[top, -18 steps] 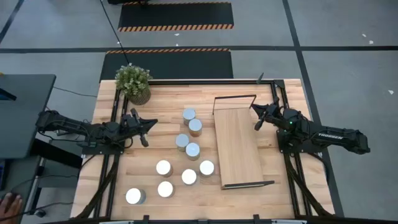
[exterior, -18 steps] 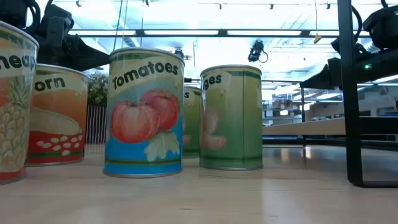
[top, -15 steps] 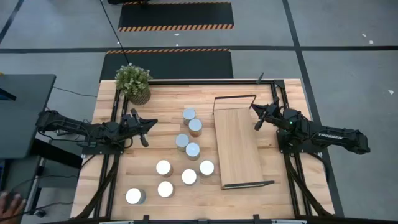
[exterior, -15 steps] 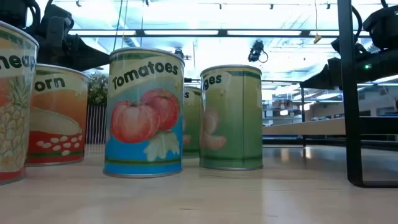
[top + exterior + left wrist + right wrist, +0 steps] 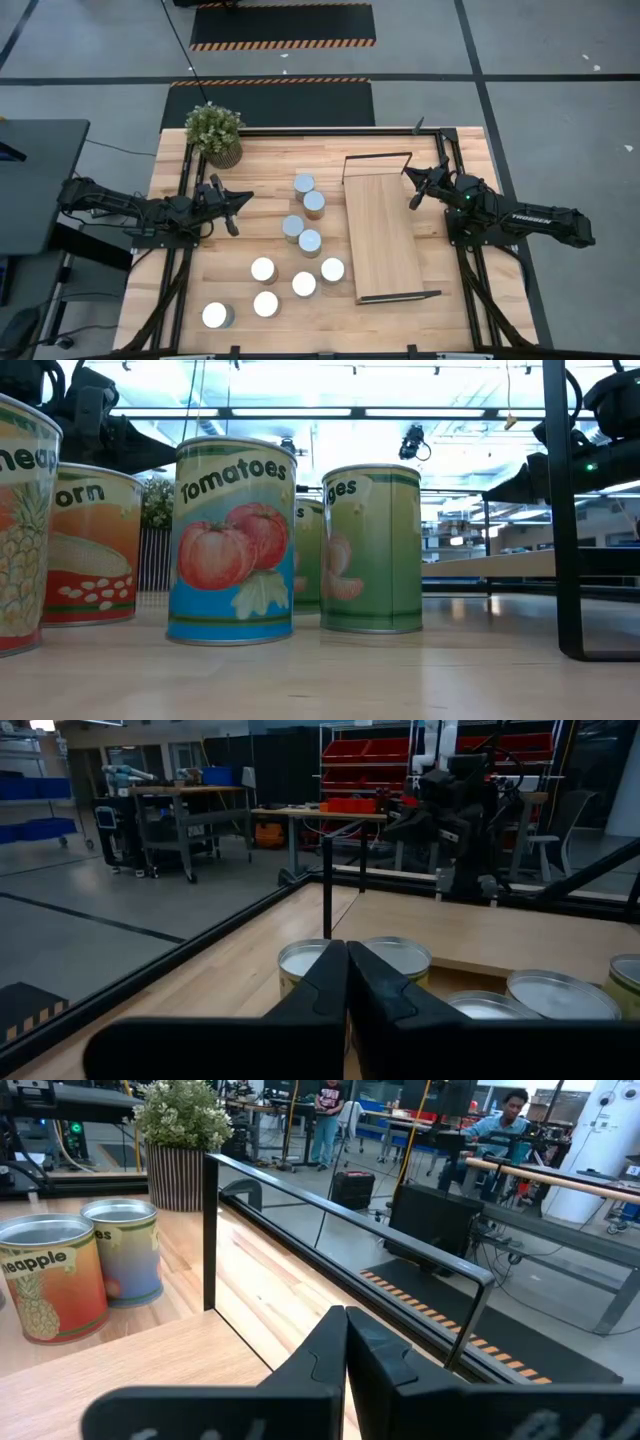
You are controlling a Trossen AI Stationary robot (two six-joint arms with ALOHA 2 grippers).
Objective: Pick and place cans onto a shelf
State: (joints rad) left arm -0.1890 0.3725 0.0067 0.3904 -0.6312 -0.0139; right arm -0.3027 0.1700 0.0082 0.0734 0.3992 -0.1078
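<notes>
Two grippers, jaws pressed together and empty: we log the left gripper [image 5: 233, 205] beside the silver-topped cylindrical cans [image 5: 299, 241] grouped mid-table, the right gripper [image 5: 413, 186] at the far end of the long light-wood shelf [image 5: 381, 237] — bare. Likely poised to share picking and placing — no can gripped yet.

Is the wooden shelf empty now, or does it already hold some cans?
Empty. The high view shows the shelf bare; all nine cans stand on the table beside it.

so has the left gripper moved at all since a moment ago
No. In the high view the left gripper sits at the same spot between the potted plant and the cans.
</notes>
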